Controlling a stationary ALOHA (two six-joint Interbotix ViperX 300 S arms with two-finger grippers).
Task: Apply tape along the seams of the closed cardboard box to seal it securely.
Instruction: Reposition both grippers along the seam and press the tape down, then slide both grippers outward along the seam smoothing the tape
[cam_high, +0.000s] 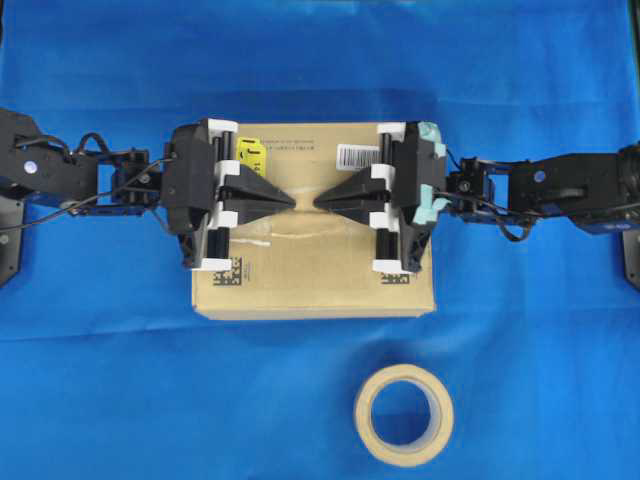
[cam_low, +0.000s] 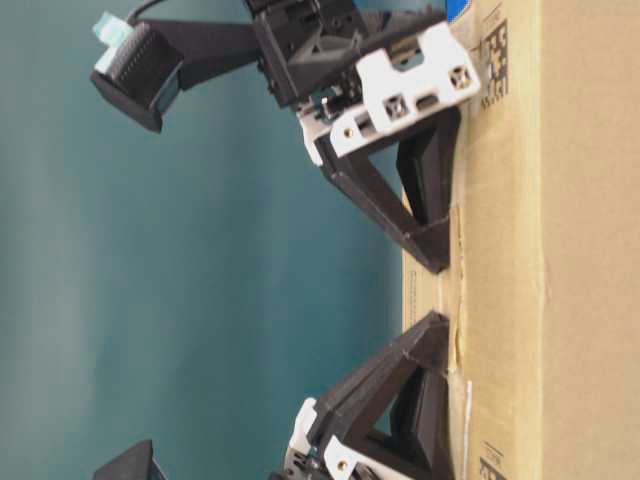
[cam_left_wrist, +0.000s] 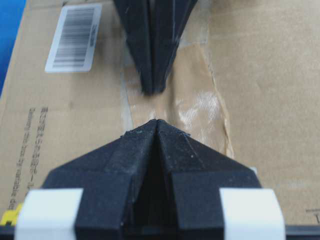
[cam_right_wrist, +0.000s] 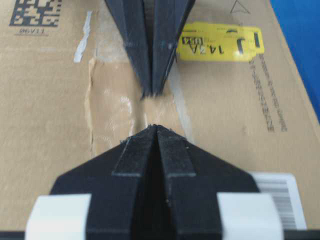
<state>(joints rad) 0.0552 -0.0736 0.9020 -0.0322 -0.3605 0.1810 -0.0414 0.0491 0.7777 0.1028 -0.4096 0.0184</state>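
The cardboard box (cam_high: 215, 295) lies flat in the middle of the blue cloth. A tan piece of tape (cam_left_wrist: 195, 105) lies stuck on its top, over the seam (cam_high: 345, 236), which passes under the tape's near side. My left gripper (cam_high: 293, 200) and right gripper (cam_high: 315, 202) face each other tip to tip, a small gap apart, over the tape's far part. Both are shut with nothing between their fingers. In the table-level view the right gripper (cam_low: 438, 262) and left gripper (cam_low: 440, 322) touch the box top with their tips.
A round beige tape roll (cam_high: 440, 440) lies on the cloth in front of the box, right of centre. The box top carries a yellow sticker (cam_right_wrist: 220, 45), a white barcode label (cam_left_wrist: 75, 37) and black square codes (cam_right_wrist: 36, 12).
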